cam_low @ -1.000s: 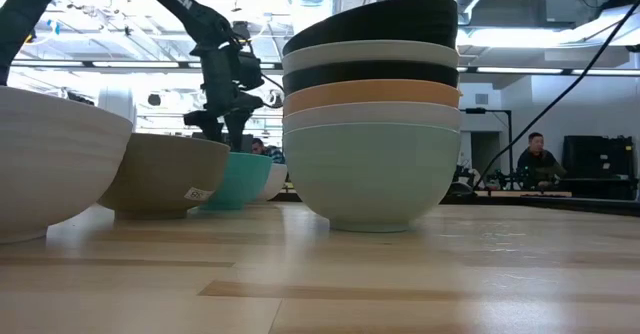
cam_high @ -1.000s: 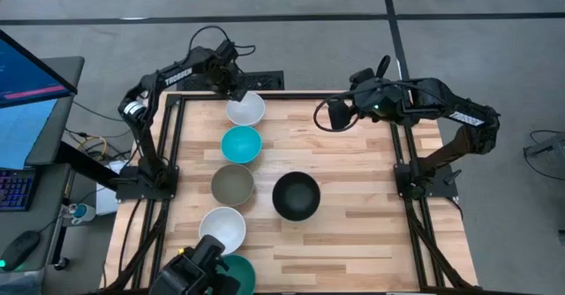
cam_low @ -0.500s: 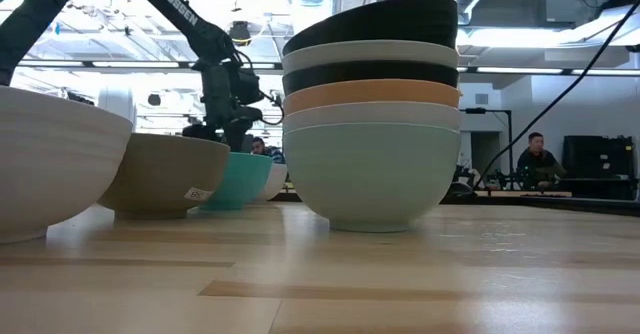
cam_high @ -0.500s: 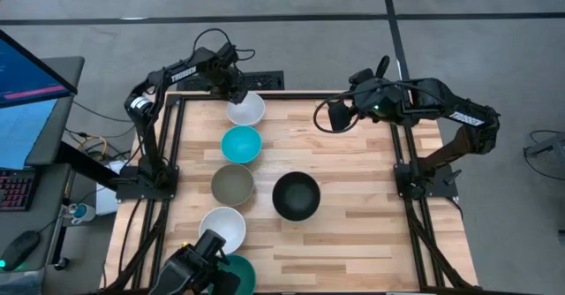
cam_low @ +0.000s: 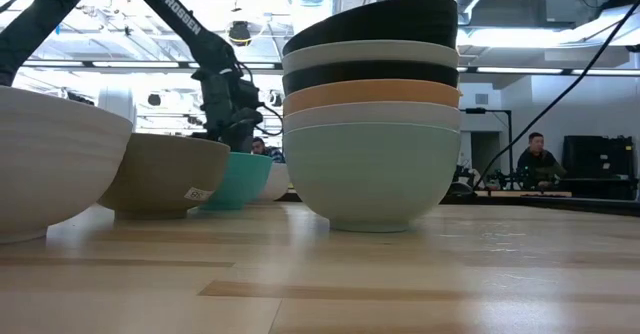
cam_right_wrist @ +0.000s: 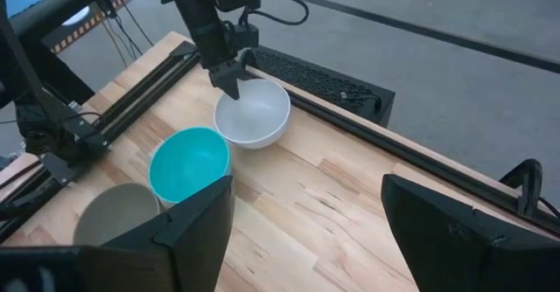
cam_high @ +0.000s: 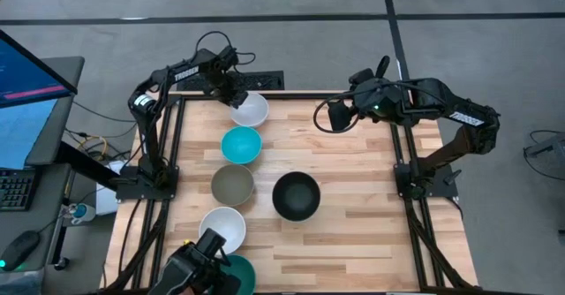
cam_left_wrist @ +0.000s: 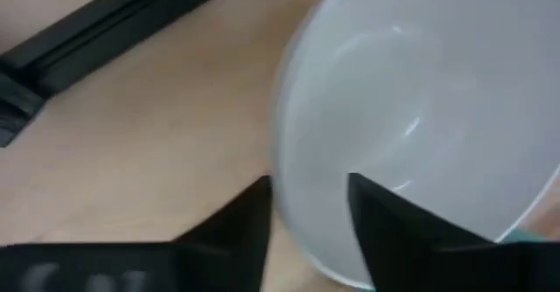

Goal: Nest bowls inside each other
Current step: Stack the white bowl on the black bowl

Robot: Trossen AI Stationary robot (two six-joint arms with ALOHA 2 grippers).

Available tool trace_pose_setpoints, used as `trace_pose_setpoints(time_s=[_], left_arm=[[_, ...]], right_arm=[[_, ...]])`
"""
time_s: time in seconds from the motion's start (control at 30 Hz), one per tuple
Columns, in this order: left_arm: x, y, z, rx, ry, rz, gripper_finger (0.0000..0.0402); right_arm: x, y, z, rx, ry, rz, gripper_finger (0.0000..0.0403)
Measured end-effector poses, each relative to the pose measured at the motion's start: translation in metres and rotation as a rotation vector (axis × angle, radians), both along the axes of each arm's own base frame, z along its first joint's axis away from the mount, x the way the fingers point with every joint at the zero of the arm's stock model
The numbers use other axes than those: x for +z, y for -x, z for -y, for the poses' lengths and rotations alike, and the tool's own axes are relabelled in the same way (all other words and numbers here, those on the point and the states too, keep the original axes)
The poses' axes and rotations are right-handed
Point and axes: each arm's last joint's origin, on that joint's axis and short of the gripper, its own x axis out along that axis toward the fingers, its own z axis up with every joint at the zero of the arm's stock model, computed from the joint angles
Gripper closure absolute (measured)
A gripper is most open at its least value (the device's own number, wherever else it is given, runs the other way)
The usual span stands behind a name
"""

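My left gripper (cam_high: 232,95) is down at the far-left rim of the far white bowl (cam_high: 251,109), its fingers either side of the rim. This bowl heads a row with a turquoise bowl (cam_high: 241,144), a grey-taupe bowl (cam_high: 232,185) and a second white bowl (cam_high: 222,228). A dark teal bowl (cam_high: 238,273) sits at the near edge, partly hidden. A nested stack (cam_low: 371,114) stands on the table, mint green at the bottom and black (cam_high: 296,196) on top. My right gripper (cam_high: 327,116) hangs open above the table's far right part. My left gripper is closing on the far white bowl's rim (cam_left_wrist: 282,165), on the bowl's far-left side. One finger (cam_left_wrist: 385,231) is inside the bowl and the other (cam_left_wrist: 236,235) outside, coming from above and pointing down. Whether the bowl's base is still on the table, I cannot tell.
A black rail (cam_right_wrist: 324,78) runs along the table's far edge just behind the far white bowl. The low camera (cam_high: 199,268) sits near the middle of the near edge. Bare wood lies right of the row and around the stack (cam_high: 371,180). People sit in the room beyond (cam_low: 537,154).
My left gripper has come down a little onto the far white bowl's rim. The bowl has shifted slightly toward the table's right edge. The other bowls have stayed in place.
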Motion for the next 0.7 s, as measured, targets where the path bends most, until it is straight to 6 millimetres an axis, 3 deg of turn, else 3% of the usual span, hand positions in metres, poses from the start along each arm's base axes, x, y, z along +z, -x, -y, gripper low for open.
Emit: trace_pose_setpoints(time_s=[0.13, 0.2, 0.7], left_arm=[[-0.0002, 0.0006, -0.0006, -0.001, -0.013, -0.015, 0.0367], [-0.0003, 0.0010, -0.0012, -0.002, -0.030, -0.034, 0.0390], [0.0016, 0.0020, -0.0019, -0.026, -0.040, -0.043, 0.0399]], right_arm=[[0.0000, 0.0000, 0.0000, -0.001, 0.001, 0.000, 0.0092], [0.0000, 0.0000, 0.0000, -0.001, 0.001, 0.000, 0.0092], [-0.0001, 0.0000, 0.0000, 0.000, -0.001, -0.001, 0.0092]])
